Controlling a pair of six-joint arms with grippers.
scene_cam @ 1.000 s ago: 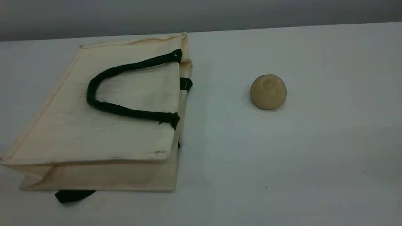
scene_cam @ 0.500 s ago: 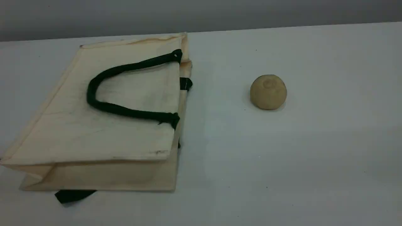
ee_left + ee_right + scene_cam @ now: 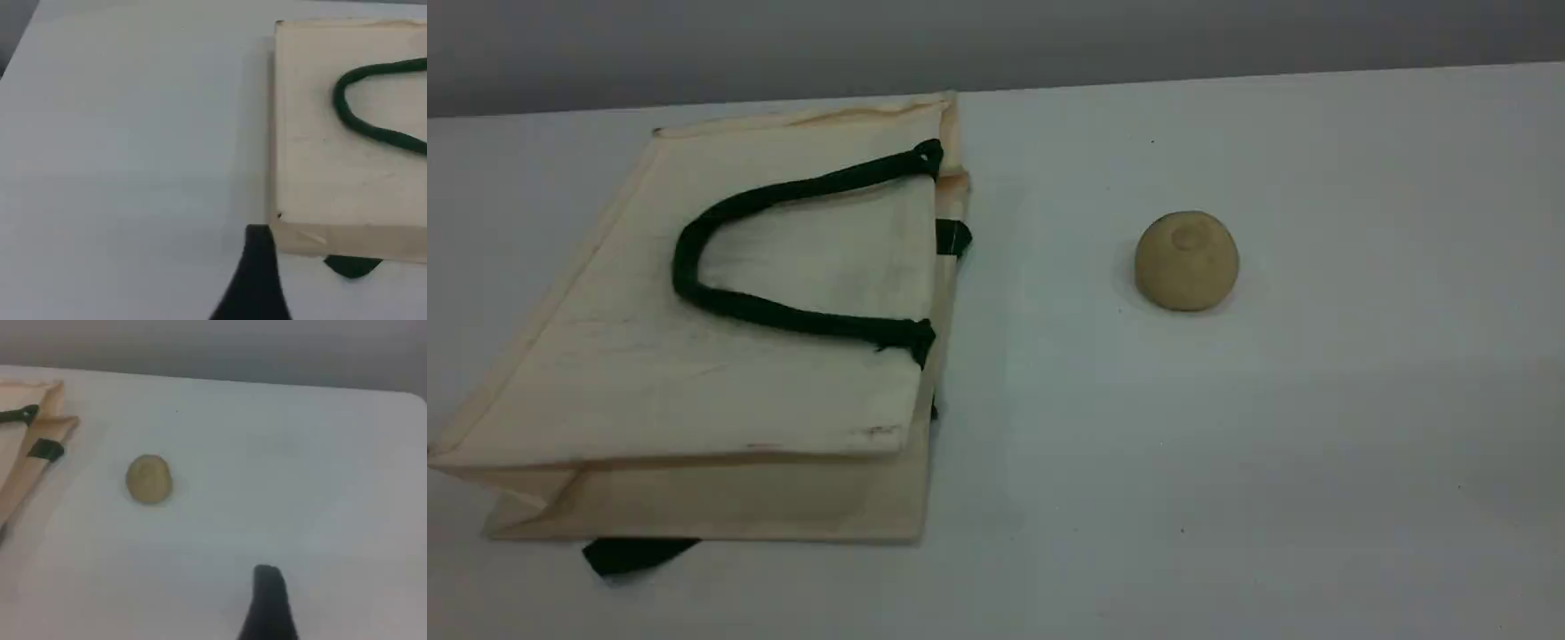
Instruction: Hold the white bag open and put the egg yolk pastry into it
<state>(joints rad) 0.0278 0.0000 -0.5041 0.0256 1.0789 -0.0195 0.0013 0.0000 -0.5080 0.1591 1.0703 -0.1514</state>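
Beside flat cloth white bag [image 3: 694, 382] sits round egg yolk pastry [image 3: 1186, 260]; all fingers [image 3: 257, 277] [image 3: 268, 603] spread.

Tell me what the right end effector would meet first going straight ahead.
Probably only bare white table; the small tan ball-shaped pastry lies left of the right end effector's line, though depth is unclear.

Robot body, parts on view: two gripper fingertips, one per wrist view.
The black tapered left fingertip [image 3: 257, 280] is showing as a solid dark prong, flaring wide at its base and narrowing along a concave edge to a blunt, squared end. The black tapered right fingertip [image 3: 269, 603] is showing as a similar prong, narrowing to a rounded end. Both are appearing blurred, with finer surface detail too soft to tell.
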